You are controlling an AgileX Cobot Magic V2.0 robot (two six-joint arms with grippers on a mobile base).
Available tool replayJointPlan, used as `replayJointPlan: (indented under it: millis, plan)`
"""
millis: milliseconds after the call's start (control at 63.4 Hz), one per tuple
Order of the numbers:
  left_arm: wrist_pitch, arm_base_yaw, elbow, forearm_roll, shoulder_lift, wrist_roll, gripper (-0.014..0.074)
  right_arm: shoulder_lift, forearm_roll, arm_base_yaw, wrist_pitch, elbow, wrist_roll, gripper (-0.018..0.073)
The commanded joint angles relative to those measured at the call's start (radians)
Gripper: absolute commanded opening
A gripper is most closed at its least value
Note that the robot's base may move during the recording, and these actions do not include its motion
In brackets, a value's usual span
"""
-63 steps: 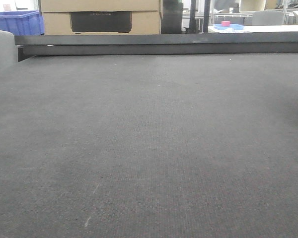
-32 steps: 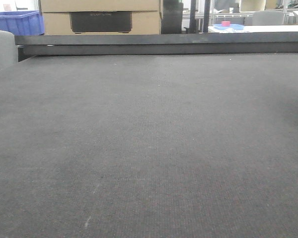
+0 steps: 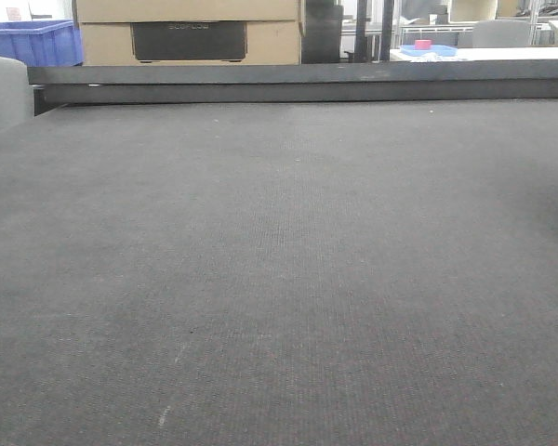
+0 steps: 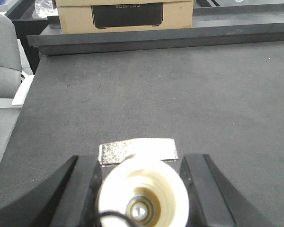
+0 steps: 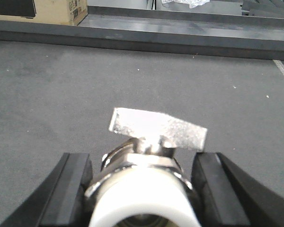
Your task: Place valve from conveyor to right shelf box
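**Risks (judged)**
- Left claw (image 4: 139, 158): closed narrow on left valve (image 4: 142, 196), black fingers (image 4: 83, 189) flat on a round, smooth end. The rounded body may roll or slip out during the carry.
- Right claw (image 5: 143, 156): closed narrow on right valve (image 5: 142, 194), gripped the same way, so the same slip risk. Its handle (image 5: 158, 128) juts forward past the fingers and could catch on a box rim at release.
- Whether either valve is lifted clear of the belt (image 3: 279, 279) cannot be told. If one is low, it may drag on the weave.
- Far rail (image 3: 298, 82): a raised edge that a low swing could strike.
- The shelf box is out of view, so the drop point is unconfirmed.

**Materials and shapes**
- Left valve: cream plastic ring end with a dark bore and a bright metal ball inside. Its flat handle (image 4: 137, 151) is silvery and grainy.
- Right valve: white ring end on a polished chrome body with a hex collar. The handle is a flat, rough-cast silver bar, tilted.
- Fingers: matte black, wedge-shaped.
- Belt: wide, flat, dark grey, finely woven, with a few pale scuffs near.
- Rail: dark, straight, smooth.
- Beyond the rail: a grey chair (image 3: 2, 93) at far left, a blue bin (image 3: 28, 42), and a tan cardboard box (image 3: 191, 32) with a black panel.
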Motion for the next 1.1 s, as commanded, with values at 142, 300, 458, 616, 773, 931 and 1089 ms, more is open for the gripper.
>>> replayJointPlan:
  millis: [142,300,458,616,773,931,1089]
  plan:
    - [-0.054,-0.007,-0.012,-0.006,-0.012,-0.004,-0.0111,-0.011,-0.005,0.000,-0.078,-0.014,-0.004,-0.0154]
    - [-0.054,-0.007,-0.012,-0.006,-0.012,-0.004,-0.0111,-0.011,-0.005,0.000,-0.078,-0.014,-0.004,-0.0154]
    - [-0.054,-0.007,-0.012,-0.006,-0.012,-0.004,-0.0111,-0.011,-0.005,0.000,-0.078,-0.014,-0.004,-0.0154]
    - [-0.054,-0.007,-0.012,-0.006,-0.012,-0.004,-0.0111,-0.011,-0.005,0.000,-0.078,-0.014,-0.004,-0.0154]
    - [-0.054,-0.007,-0.012,-0.006,-0.012,-0.004,-0.0111,-0.011,-0.005,0.000,-0.078,-0.014,-0.004,-0.0154]
    - [-0.054,-0.007,-0.012,-0.006,-0.012,-0.004,-0.0111,-0.011,-0.005,0.000,-0.078,-0.014,-0.004,-0.0154]
    - [-0.054,-0.007,-0.012,-0.006,-0.012,-0.004,-0.0111,-0.011,-0.005,0.000,-0.078,-0.014,-0.004,-0.0154]
